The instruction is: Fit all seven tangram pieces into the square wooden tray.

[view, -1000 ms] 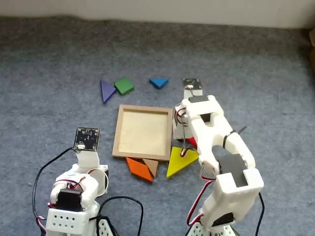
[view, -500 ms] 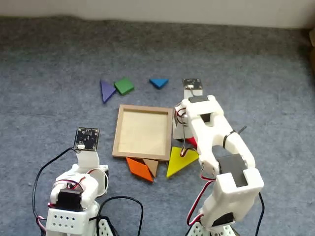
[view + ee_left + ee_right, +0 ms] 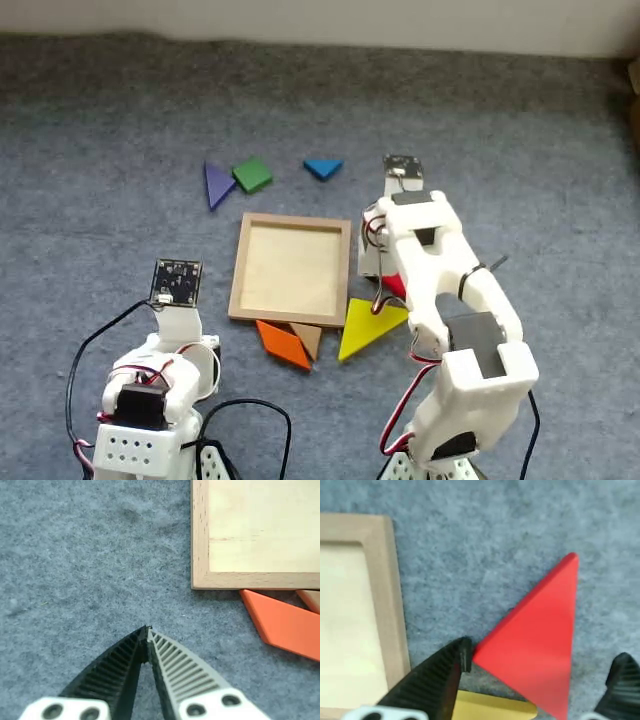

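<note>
Grey-felted desk [image 3: 120, 120]. Left tool [image 3: 147, 635]: clenched on nothing, near the near-left corner of the wooden tray [image 3: 237, 270]. Tray: no piece fitted yet. Right tool [image 3: 543, 662]: released, straddling the red triangle [image 3: 535, 625], which lies flat just right of the tray. Risk: jaws closing on slanted edges may squirt the triangle aside, onto the yellow triangle [image 3: 368, 326].

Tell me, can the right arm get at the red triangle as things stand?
Probably yes: its open fingers stand on either side of the red triangle, with nothing lying over it.
</note>
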Robot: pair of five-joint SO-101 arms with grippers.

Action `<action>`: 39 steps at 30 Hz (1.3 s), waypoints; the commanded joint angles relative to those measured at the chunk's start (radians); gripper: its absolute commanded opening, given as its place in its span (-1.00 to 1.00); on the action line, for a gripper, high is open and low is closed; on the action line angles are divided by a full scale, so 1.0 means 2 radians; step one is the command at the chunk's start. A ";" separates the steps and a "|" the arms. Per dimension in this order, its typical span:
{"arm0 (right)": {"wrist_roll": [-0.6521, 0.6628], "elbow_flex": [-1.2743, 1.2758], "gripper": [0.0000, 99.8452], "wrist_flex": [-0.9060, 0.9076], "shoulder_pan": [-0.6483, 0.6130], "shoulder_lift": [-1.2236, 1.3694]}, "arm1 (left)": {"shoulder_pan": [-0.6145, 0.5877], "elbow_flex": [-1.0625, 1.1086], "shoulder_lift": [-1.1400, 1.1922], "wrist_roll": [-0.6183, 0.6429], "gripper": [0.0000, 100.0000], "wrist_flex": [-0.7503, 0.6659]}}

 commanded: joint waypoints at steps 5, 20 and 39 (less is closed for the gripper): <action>-0.005 -0.023 -0.50 -0.007 0.011 -0.003 | -0.006 0.010 -0.013 -0.002 -0.99 0.003; 0.033 -0.023 -0.60 0.046 -0.023 -0.142 | -0.006 0.010 -0.013 -0.002 -0.99 0.003; -0.034 0.015 -0.18 0.046 -0.045 -0.169 | -0.006 0.010 -0.013 -0.002 -0.99 0.003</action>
